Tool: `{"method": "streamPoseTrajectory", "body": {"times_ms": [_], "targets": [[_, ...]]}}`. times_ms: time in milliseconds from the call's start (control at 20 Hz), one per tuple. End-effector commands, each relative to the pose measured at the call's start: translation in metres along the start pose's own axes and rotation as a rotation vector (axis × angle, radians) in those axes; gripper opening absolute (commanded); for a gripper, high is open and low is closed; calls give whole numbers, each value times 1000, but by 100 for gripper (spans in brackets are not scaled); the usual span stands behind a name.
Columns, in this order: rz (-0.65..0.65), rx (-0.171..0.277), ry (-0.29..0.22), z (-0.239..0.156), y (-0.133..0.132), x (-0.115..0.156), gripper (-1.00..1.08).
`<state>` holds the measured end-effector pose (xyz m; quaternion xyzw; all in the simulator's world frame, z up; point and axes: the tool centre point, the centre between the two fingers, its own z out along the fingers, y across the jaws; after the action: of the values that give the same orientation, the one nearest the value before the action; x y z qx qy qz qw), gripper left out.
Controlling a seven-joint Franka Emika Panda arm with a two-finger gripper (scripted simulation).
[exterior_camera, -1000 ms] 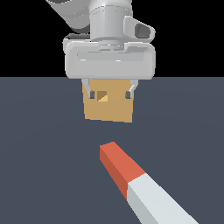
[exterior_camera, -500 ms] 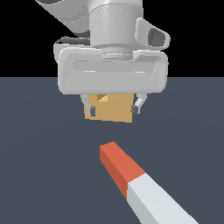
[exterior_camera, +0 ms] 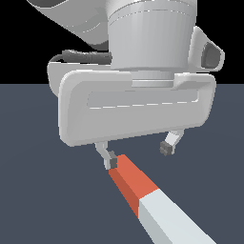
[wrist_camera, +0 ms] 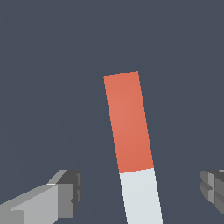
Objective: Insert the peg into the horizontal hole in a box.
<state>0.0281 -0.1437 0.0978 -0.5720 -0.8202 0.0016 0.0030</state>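
Dark slate-blue bench (exterior_camera: 28, 190) fills the lower part of the exterior view, with flat black behind it, and the big grey-white arm body takes up most of the picture. The wrist points straight down, its wide housing tilted across the frame, right end higher, and the tool (exterior_camera: 139, 153) hangs beneath it with both fingers spread wide, nothing between them. One fingertip (exterior_camera: 110, 162) sits just by the far orange-red end of the peg (exterior_camera: 143, 195); whether it touches the bar I cannot tell. The other fingertip (exterior_camera: 167, 147) hangs apart on the exterior view's right, over bare bench.

The peg lies flat on the bench, running from under the tool toward the camera and toward the exterior view's right, orange-red half nearer the tool, pale grey-white half nearer the camera and cut off by the frame edge.

From the wrist view, the peg (wrist_camera: 131, 140) lies lengthwise in the gap between the two fingers (wrist_camera: 65, 194), slightly slanted, clear of both. The colour join sits close to the line between the pads, and the orange-red half stretches away from them. The tool (wrist_camera: 140, 192) stands open around it, gripping nothing. The box and its hole are not visible in either view.
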Motion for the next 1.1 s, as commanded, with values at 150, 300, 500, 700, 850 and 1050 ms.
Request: {"method": "streamPoseTrajectory", "body": {"times_ms": [150, 300, 500, 700, 850, 1050], "targets": [[-79, -3, -2, 14, 5, -33, 100], [-110, -4, -2, 19, 8, -47, 100], [-138, -5, -3, 24, 11, -59, 100], [-154, -6, -3, 27, 13, -65, 100], [-159, -6, -3, 27, 14, -67, 100], [-157, -5, -3, 29, 14, -67, 100]]}}
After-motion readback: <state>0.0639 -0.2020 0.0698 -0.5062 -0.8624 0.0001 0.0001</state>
